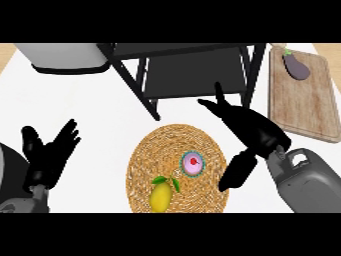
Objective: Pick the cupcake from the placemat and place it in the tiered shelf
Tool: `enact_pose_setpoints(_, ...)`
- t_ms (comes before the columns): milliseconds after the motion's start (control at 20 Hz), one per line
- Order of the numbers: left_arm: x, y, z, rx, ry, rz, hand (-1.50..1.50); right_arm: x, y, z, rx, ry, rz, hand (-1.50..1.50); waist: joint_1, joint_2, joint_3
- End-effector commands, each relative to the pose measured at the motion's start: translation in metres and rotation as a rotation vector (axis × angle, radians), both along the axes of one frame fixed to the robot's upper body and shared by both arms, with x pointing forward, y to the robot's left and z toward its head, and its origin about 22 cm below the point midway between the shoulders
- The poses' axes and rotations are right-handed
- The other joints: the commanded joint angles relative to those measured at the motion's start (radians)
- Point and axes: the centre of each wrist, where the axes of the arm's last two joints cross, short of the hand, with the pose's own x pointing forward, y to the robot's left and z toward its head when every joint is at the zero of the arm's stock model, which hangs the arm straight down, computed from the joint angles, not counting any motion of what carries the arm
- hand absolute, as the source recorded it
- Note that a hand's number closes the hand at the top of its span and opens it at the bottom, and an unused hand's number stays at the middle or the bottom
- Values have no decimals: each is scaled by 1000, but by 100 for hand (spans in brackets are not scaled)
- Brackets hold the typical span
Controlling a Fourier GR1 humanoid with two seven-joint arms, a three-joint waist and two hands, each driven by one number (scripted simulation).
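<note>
On the counter: a round woven placemat (149,160) is lying in the middle, a black tiered shelf (184,65) is standing behind it, and a wooden cutting board (306,95) with an eggplant (297,66) on it is lying at the far right.
Task's thing: the cupcake (192,163), pink-topped with a red dot, is sitting on the right half of the placemat, just beside a lemon (161,196) that is lying nearer the lower edge.
Step in hand: the approach appears to be under way; the cupcake is not yet being held, and nothing is touching it.
Right hand: the right hand (253,131) is hovering beside the placemat's right edge, fingers spread and pointing toward the shelf, thumb hanging down and apart from them (pinching nothing).
Right arm's pose: the grey forearm is coming in from the lower right, wrist angled inward toward the mat.
Left hand: the left hand (49,150) is resting at the view's left, fingers up and spread, well apart from the placemat.
Next move: the right hand will probably be needing to shift left and lower over the cupcake, then close around it without nudging the lemon, before carrying it up to a shelf tier.
Also in view: a grey-and-white object (62,57) is sitting at the far left; what it is cannot be told.
</note>
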Motion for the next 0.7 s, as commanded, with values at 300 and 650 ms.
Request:
enact_pose_setpoints(300, 8, -5, 4, 17, 14, 21, 0, -30, 41, -20, -89, -8, 3, -150, 3, 8, -3)
enact_pose_setpoints(650, -7, 5, -8, 6, 22, 7, 0, -9, 31, -42, -119, -3, -23, -150, 9, 10, -3)
